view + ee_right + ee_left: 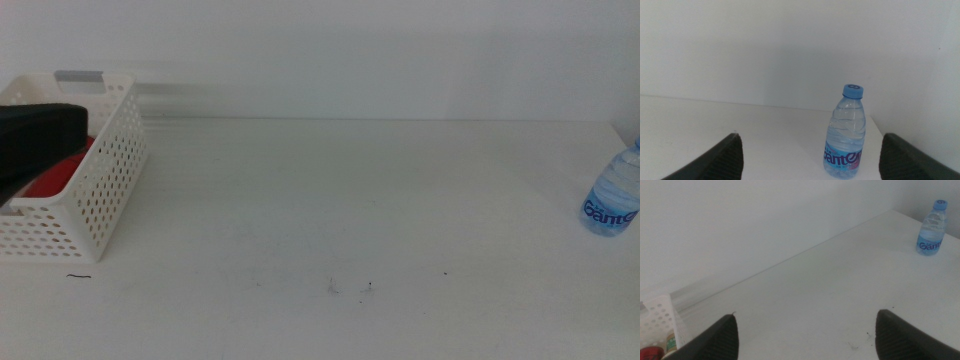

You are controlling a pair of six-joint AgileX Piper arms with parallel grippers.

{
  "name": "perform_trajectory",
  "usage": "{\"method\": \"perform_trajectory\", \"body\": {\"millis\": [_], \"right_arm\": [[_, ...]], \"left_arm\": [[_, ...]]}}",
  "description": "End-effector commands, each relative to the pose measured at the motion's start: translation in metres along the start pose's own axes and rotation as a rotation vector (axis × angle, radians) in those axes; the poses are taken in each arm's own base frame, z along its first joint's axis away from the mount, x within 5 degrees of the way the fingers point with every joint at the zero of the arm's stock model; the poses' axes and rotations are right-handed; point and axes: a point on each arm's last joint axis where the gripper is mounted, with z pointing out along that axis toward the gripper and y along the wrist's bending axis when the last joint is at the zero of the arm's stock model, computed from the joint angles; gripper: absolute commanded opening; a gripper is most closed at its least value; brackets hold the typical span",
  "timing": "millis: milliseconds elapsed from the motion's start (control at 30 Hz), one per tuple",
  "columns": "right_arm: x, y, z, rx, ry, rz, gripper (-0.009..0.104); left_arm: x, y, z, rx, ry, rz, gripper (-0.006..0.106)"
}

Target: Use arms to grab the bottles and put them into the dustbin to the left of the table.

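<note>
Water bottle (pixel 846 134), clear and blue-capped, stands upright at the tabletop's (pixel 330 200) right edge: likely light, thin-walled, slippery; best gripped at mid-body. Right gripper (pixel 810 165) faces it, spread wide; left gripper (pixel 805 340) hangs released over the dustbin (pixel 105 190).

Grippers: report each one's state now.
Left gripper: open, empty, above the dustbin.
Right gripper: open, empty, facing the water bottle.
</note>
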Motion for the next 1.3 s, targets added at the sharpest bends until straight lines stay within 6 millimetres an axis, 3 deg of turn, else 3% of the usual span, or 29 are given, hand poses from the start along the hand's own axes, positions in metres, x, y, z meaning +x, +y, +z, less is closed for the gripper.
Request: {"method": "perform_trajectory", "body": {"millis": [0,600,1033,1267], "right_arm": [[0.000,0.000,0.001,0.001,-0.010,-0.003,0.092],[0.003,0.004,0.048,-0.051,0.078,0.007,0.092],[0.005,0.004,0.058,-0.043,0.079,0.047,0.092],[0.016,0.005,0.067,-0.050,0.156,0.027,0.092]], "left_arm": [[-0.002,0.001,-0.002,-0.007,-0.018,-0.002,0.094],[-0.002,0.001,-0.002,-0.007,-0.019,0.001,0.094],[-0.003,0.001,-0.002,-0.013,-0.022,0.007,0.094],[-0.002,0.002,-0.002,-0.019,-0.021,0.009,0.094]]}}
